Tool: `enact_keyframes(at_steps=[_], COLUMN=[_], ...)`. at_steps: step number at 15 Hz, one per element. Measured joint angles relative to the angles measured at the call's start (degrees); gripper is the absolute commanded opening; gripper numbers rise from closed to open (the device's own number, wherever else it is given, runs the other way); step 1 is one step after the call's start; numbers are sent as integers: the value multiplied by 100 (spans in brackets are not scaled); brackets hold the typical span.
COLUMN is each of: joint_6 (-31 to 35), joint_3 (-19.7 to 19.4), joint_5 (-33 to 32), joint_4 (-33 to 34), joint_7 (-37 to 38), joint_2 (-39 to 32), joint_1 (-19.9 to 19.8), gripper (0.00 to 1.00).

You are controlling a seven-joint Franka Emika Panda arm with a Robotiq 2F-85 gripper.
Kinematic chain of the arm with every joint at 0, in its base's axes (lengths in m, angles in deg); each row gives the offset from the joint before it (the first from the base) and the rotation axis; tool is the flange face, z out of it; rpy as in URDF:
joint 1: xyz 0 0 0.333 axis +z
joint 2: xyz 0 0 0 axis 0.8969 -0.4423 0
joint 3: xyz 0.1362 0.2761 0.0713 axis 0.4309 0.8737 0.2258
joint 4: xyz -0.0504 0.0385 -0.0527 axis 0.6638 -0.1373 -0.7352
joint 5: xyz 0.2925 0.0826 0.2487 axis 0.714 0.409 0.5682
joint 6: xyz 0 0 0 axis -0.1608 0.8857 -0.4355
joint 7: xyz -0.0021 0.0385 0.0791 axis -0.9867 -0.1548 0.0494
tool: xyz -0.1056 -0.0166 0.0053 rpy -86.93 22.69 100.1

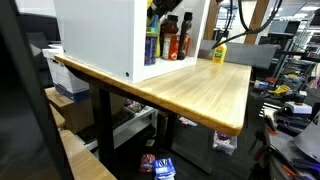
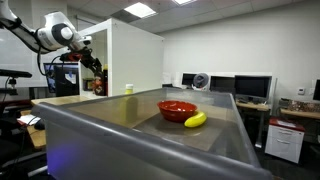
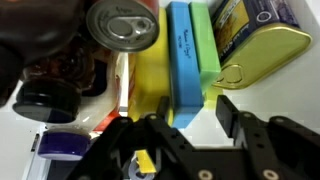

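Blue box (image 3: 183, 60) stands upright on the white cabinet (image 1: 100, 35) shelf, between a yellow box (image 3: 148, 75) and a gold tin (image 3: 262, 50). The gripper (image 3: 192, 108) straddles it, jaws narrow; whether the pads touch is unclear. Grasping seems the step in hand; next calls for a firm squeeze, then a straight pull clear of the neighbours.

Lower end of blue box (image 3: 186, 60) behind the jaws; silver can (image 3: 122, 22) past top edge
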Motion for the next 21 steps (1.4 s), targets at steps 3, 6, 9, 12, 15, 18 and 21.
enact_keyframes(at_steps=[3,6,9,12,15,18,21], joint_6=[0,0,0,-11,-123,-361,-687], joint_3=[64,139,216,330,423,452,451], joint_5=[-32,-87,-184,-350,-431,-429,-323], joint_4=[16,19,24,25,25,25,24], joint_7=[82,197,404,690,955,1094,1155], joint_2=[0,6,10,27,84,180,306], joint_1=[-64,-142,-233,-360,-477,-499,-435], gripper=[9,6,6,6,6,6,6])
